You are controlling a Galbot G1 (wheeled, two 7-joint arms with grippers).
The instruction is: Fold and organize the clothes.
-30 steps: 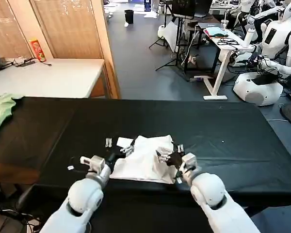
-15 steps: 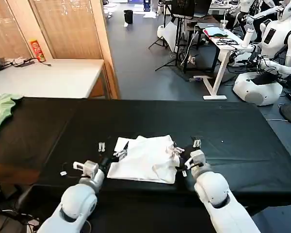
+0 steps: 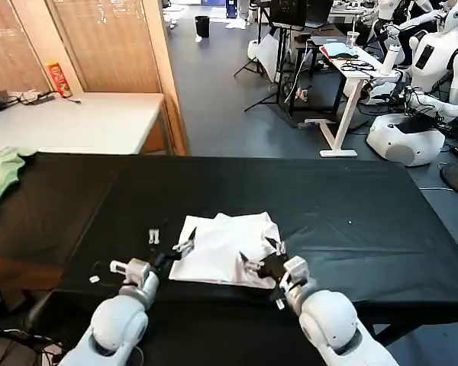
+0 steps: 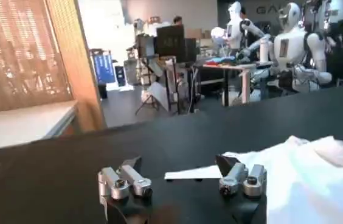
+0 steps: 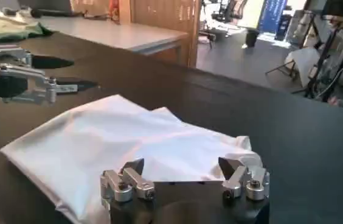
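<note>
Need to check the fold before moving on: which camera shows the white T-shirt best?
The right wrist view: the T-shirt spreads wide, creases and edges clear. The head view shows its whole outline on the black table, though smaller. The left wrist view catches one side.

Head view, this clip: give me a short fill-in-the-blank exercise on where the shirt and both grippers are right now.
1. The white T-shirt lies folded on the ____ tablecloth.
2. The left gripper, at the shirt's left edge, has its fingers ____ and holds nothing.
3. The right gripper is at the shirt's ____ edge, fingers open.
4. The light green garment lies at the table's far ____ end.

Missing words: black; open; right; left
</note>
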